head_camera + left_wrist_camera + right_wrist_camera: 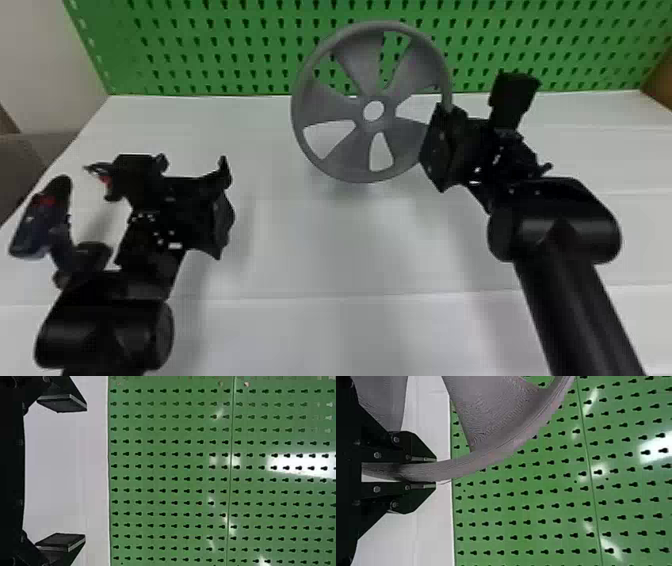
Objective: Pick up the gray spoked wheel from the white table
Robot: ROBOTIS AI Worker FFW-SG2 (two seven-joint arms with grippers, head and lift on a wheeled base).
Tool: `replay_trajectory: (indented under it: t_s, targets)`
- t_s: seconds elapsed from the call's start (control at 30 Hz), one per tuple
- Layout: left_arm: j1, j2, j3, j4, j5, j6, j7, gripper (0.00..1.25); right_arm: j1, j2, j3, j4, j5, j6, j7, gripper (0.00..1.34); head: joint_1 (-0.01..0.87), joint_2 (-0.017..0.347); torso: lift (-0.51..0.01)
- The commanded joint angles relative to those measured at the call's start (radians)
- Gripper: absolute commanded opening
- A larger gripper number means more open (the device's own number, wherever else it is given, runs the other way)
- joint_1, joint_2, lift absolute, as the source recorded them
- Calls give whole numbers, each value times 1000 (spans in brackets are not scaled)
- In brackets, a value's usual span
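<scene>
Pinches the gray spoked wheel [345, 150] by its rim in the right gripper [445, 145], upright before the green pegboard [225, 50], over the white table [310, 250]; holds the left gripper [223, 202] wide open

Head view: pt. of wheel [367, 65] rim hidden w/in R gripper [446, 112]. R wrist view: wheel cut off by edge.

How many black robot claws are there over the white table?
2. The black two-fingered left claw hangs open over the left part of the white table; the black two-fingered right claw grips the round gray spoked wheel at its rim's right side.
</scene>
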Motion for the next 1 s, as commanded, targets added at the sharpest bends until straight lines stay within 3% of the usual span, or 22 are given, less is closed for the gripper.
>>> replay_trajectory:
  t_s: [0.0,0.13,0.53,0.97]
  targets:
    - [0,0,0,-1,2,-3,0,1120,34,22,-19,1,41,-92,0,293,767,35,-107]
    - [0,0,2,-1,4,-3,0,1120,47,13,1,7,42,-132,0,293,767,35,-107]
    - [1,0,0,-1,7,-4,0,1120,100,22,7,27,85,-307,0,293,767,35,-107]
    - [4,-2,-3,-1,16,-4,0,1120,122,22,2,30,123,-347,-2,295,767,35,-107]
